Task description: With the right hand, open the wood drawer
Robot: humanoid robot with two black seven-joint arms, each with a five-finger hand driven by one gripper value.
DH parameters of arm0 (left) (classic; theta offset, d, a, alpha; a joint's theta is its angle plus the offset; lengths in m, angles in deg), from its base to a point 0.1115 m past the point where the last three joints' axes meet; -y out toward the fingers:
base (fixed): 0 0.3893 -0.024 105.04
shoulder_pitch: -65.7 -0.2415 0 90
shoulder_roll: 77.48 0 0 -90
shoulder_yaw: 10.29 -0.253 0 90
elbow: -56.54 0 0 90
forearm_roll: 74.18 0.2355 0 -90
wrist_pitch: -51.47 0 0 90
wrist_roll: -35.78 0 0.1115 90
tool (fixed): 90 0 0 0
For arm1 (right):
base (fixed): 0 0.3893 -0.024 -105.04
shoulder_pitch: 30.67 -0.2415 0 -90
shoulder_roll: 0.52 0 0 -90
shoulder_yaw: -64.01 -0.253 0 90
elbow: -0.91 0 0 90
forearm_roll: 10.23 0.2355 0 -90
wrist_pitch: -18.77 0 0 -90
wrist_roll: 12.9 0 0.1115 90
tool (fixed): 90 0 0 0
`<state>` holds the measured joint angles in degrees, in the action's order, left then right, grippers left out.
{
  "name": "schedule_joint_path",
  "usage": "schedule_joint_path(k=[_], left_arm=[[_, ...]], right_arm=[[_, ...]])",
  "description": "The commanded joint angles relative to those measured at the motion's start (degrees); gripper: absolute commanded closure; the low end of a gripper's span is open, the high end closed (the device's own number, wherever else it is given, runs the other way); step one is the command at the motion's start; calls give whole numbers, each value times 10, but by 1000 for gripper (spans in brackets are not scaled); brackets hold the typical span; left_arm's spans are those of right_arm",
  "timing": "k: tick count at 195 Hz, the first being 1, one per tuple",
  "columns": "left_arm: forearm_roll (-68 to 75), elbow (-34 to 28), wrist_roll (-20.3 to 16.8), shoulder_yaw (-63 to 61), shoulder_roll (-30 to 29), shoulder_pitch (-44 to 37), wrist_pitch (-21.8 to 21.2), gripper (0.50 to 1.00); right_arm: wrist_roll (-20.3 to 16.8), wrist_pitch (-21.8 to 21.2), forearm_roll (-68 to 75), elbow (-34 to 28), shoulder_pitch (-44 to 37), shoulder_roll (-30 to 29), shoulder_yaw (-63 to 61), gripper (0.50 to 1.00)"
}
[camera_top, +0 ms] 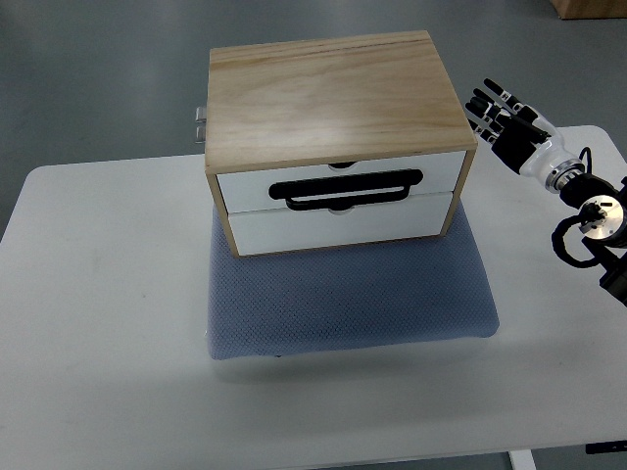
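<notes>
White and flat, the surface (98,294) holds a blue mat (353,304), and on the mat sits the wood drawer box (333,98), a bit up from the middle, toward twelve o'clock. I think the box is hard and stiff and may slide on the soft mat, so the best place to grab is the black handle (348,190) on the white drawer front (338,181), which faces six o'clock. My right hand (505,117) is in the air at about two o'clock, just beside the box's right side, fingers loose and holding nothing.
</notes>
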<state>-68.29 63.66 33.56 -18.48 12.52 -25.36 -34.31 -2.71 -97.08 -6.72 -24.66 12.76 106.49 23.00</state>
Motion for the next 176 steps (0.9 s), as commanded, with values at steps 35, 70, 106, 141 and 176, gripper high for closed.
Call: schedule_joint_path(k=[35,70,106,141,176], left_arm=[[1,-1,0,-1,0,-4,-1,500],[0,3,-1,0,0,-3,0,500],[0,-2,0,-2,0,4,0,500],[0,2,-1,0,0,4,0,500],[0,-1,0,-1,0,4,0,500]], right_arm=[[0,0,1,0,1,0,0,556],[0,-1,1,0,2,0,0,556],[0,-4,1,0,2,12,0,556],[0,-11,1,0,1,29,-1,556],[0,-35,1,0,-2,40,-1,556]])
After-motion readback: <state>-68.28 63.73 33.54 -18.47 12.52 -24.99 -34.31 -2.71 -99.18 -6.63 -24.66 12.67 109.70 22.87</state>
